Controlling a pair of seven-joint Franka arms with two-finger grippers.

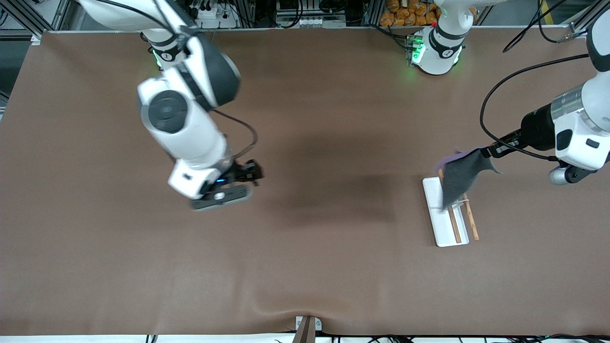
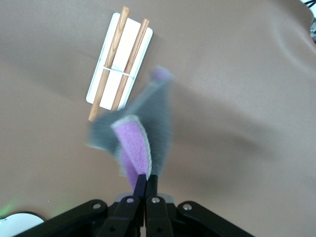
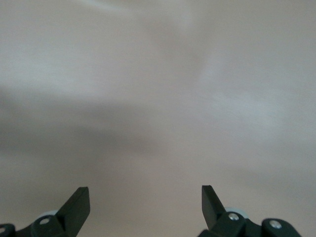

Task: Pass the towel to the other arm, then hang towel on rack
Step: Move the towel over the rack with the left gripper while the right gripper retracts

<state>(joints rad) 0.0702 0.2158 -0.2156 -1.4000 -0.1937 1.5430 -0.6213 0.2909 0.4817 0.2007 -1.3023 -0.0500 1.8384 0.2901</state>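
The towel, dark grey with a purple side, hangs from my left gripper, which is shut on one corner of it. It dangles over the end of the rack that lies farther from the front camera and hides that part of the two wooden rods; whether it touches them I cannot tell. In the left wrist view the towel droops from the closed left gripper, with the rack on the table below. My right gripper moves fast, open, over the bare table left of the middle in the front view; the right wrist view shows the right gripper holding nothing.
The brown table cover spreads wide between the two arms. The rack lies toward the left arm's end of the table. A small bracket sits at the table edge nearest the front camera.
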